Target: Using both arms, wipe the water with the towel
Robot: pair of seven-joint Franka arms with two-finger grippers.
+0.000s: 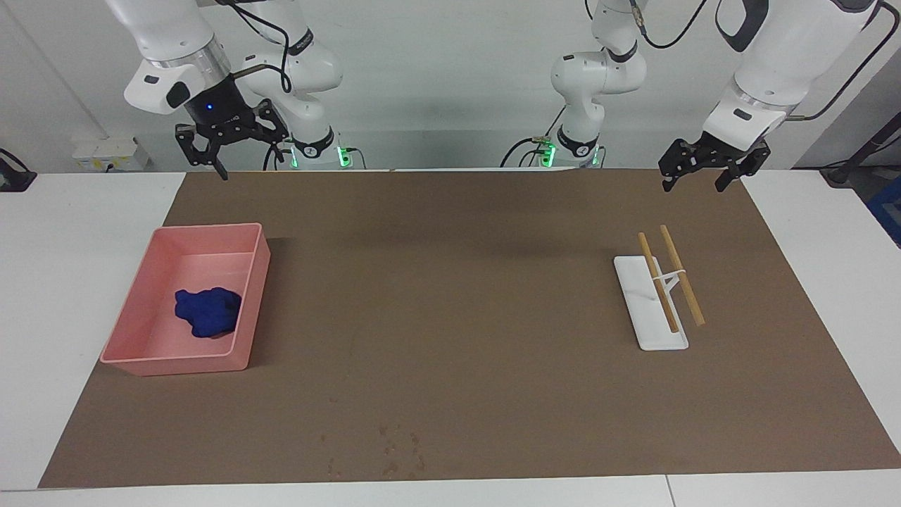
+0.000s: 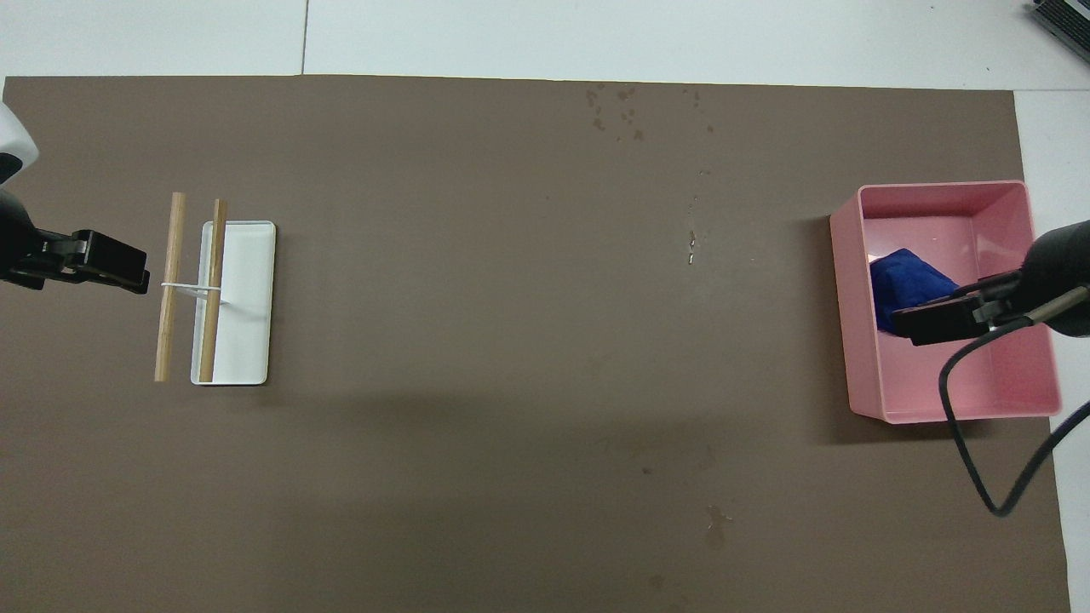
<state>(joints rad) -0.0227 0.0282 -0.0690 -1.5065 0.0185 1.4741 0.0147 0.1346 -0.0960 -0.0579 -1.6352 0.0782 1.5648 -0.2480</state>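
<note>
The deep-blue towel lies bunched in the pink tray at the right arm's end of the table; it also shows in the overhead view. Small water drops dot the brown mat near its edge farthest from the robots, also seen from overhead. My right gripper hangs open and empty, high above the tray, well clear of the towel. My left gripper hangs open and empty, high over the mat at the left arm's end.
A white flat stand with two wooden sticks lies on the mat toward the left arm's end. A brown mat covers most of the white table. A black cable hangs from the right wrist.
</note>
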